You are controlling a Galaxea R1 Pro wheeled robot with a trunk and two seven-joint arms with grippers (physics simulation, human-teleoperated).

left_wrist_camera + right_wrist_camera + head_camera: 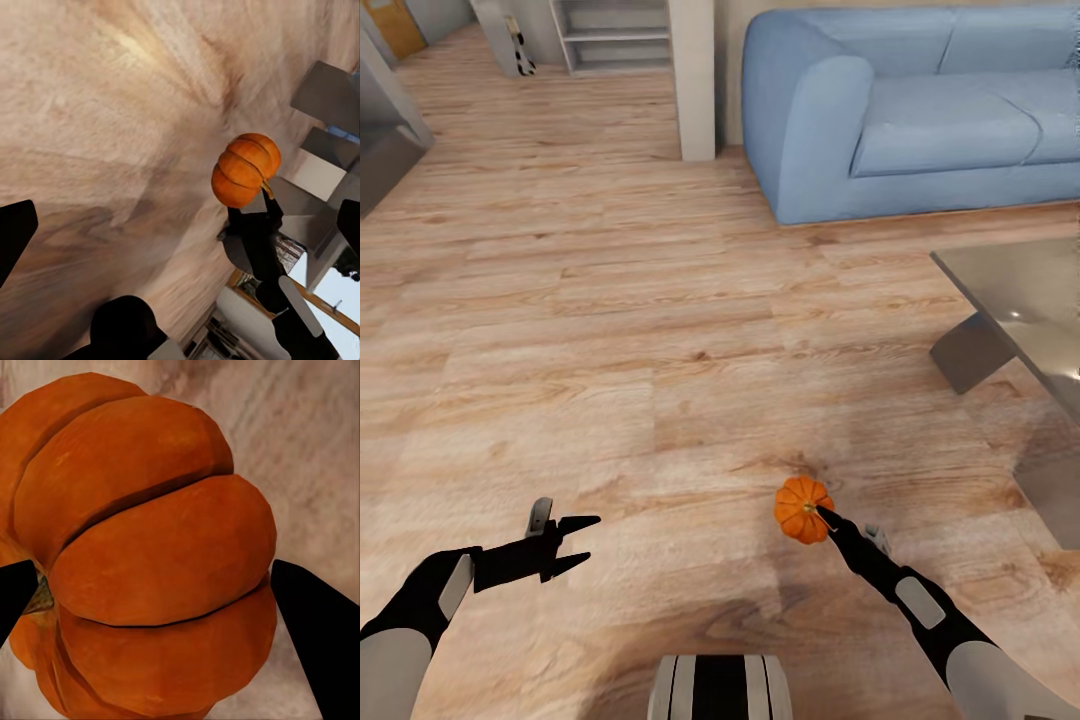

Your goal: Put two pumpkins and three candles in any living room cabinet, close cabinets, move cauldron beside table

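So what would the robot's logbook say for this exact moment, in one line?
right gripper: shut on pumpkin | left gripper: open, empty | over wood floor | table on right

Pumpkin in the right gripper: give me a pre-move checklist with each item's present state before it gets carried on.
1. Pumpkin sits between the fingers of the right gripper: ok.
2. Grip firm enough for travel: cannot tell; the right wrist view shows the fingertips at its sides, contact unclear.
3. Left gripper open and holding nothing: ok.
4. Wooden floor ahead free of obstacles: ok.
5. Clearance from the table on the right: ok.
6. Cabinet located: cannot tell.
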